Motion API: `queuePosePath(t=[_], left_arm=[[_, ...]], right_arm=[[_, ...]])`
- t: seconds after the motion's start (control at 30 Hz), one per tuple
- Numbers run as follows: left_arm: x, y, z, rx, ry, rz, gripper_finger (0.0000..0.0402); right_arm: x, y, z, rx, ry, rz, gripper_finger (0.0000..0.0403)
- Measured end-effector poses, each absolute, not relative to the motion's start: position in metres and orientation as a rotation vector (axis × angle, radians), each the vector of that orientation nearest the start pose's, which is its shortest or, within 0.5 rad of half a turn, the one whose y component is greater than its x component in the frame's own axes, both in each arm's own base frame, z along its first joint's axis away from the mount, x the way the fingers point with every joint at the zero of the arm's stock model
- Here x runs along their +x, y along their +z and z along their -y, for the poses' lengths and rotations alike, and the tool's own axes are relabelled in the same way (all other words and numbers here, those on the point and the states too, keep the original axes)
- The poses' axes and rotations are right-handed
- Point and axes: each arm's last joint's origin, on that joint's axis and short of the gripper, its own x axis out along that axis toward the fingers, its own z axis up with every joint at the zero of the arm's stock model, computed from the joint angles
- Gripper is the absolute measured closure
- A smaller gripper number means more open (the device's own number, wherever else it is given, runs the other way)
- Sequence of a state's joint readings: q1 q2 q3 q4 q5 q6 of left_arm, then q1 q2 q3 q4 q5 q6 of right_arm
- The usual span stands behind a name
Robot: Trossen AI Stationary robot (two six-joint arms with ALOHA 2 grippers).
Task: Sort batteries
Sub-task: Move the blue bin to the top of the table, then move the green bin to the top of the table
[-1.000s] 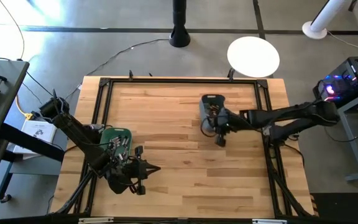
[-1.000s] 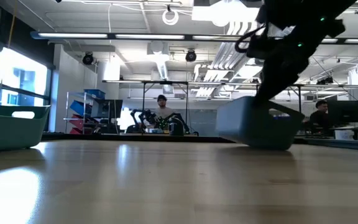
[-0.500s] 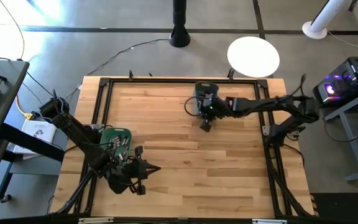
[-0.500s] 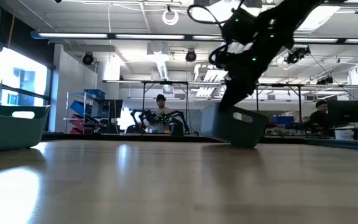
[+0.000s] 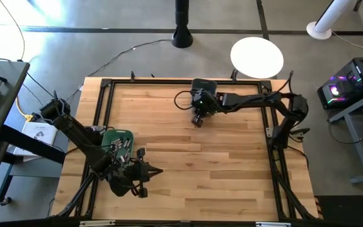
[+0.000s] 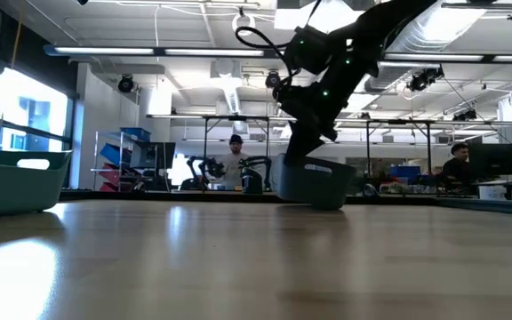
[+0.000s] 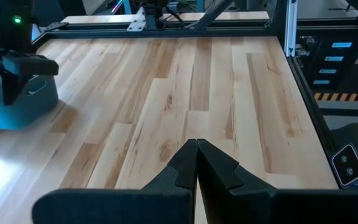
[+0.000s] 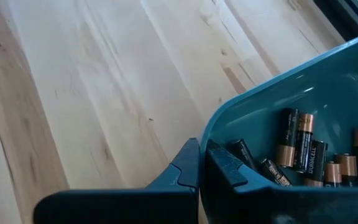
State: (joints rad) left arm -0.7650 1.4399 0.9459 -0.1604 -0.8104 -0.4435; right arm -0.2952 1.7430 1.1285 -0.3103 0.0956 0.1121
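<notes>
Here, your right gripper point(image 5: 197, 120), pinched on the rim of a bin point(image 8: 328, 93) of batteries point(image 8: 303, 149) by the bench's far edge, suggests sorting is nearly done, while the left gripper point(image 5: 159, 170) waits clenched empty.

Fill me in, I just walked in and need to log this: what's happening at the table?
The right gripper, shut on the rim of a teal bin, is near the table's far edge; dark, copper-topped batteries lie inside. The left gripper, shut and empty, waits near the front beside a second bin, which also holds batteries.
</notes>
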Motion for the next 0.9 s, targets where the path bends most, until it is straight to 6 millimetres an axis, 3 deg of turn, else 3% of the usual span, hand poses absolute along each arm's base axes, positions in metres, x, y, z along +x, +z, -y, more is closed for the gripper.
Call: queuePosePath(t=[0.2,0.6,0.9], left_arm=[[0.231,0.249,0.192,0.064,0.145,-0.432,0.0399],[0.232,0.249,0.191,0.003,0.142,-0.435,0.0399],[0.232,0.249,0.192,-0.015,0.119,-0.446,0.0399]], right_arm=[[0.343,0.192,0.109,0.198,-0.420,-0.912,0.0390],[0.337,0.190,0.125,0.260,-0.487,-0.911,0.0286],[0.343,0.197,0.129,0.244,-0.473,-0.808,0.0220]])
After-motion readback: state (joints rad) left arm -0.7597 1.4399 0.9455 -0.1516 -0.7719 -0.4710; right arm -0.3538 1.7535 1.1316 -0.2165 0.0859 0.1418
